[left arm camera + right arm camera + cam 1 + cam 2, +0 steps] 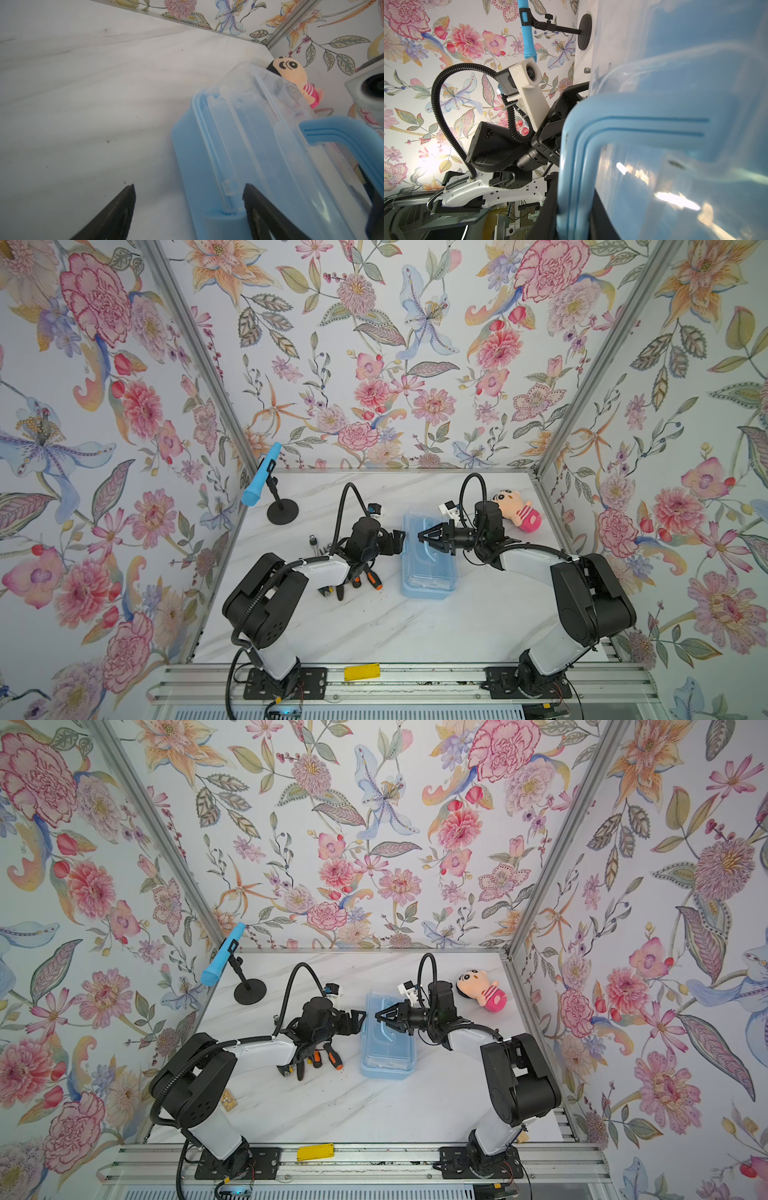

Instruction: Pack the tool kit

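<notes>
1. Orange-black screwdrivers (372, 578) lie loose, left of the tool kit box (428, 587).
2. Your left gripper (401, 540) hovers just left of the box, jaws wide apart, holding nothing.
3. The box lies flat, clear lid on.
4. Your right gripper (424, 541) reaches over the box, jaws closed narrowly around its blue handle (633, 124).

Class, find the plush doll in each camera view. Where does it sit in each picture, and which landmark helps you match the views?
In a top view: plush doll lies at the far right corner of the table.
In a top view: plush doll in the same far right corner.
Left wrist: it peeks from behind the tool box and its clear lid.
Right wrist: not in it.
Landmark: the tool box, seen in all four.
</notes>
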Controlling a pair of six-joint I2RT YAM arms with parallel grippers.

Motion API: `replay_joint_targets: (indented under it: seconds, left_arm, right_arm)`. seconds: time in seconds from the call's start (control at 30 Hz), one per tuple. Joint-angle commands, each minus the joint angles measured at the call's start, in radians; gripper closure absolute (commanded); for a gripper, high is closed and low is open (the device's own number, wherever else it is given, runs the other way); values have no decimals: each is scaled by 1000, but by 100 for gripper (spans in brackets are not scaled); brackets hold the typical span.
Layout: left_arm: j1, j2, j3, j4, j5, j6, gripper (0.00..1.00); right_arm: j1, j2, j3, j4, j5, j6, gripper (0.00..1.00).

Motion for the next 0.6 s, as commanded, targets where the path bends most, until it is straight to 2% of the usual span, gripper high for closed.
replay_joint_targets:
  seconds: [0.0,0.07,0.17,0.23,0.27,0.57]
  left_arm:
    - [-20,-56,14,-33,50,34,15]
    - [-11,-71,3,-5,113,17,14]
    - [12,-97,-43,109,255,-56,14]
    - [17,-117,-53,129,296,-85,14]
    - [20,-119,-52,123,308,-89,14]
    - [122,-212,-93,169,441,-212,13]
  right_arm:
    - [-25,86,-74,243,-23,-46,100]
    - [-51,123,-99,404,-51,41,100]
    - [-83,207,-130,756,-90,214,100]
    - [-99,285,-134,1013,-107,346,100]
    - [-108,322,-129,1078,-110,400,100]
    - [-109,392,-127,1078,-118,376,100]
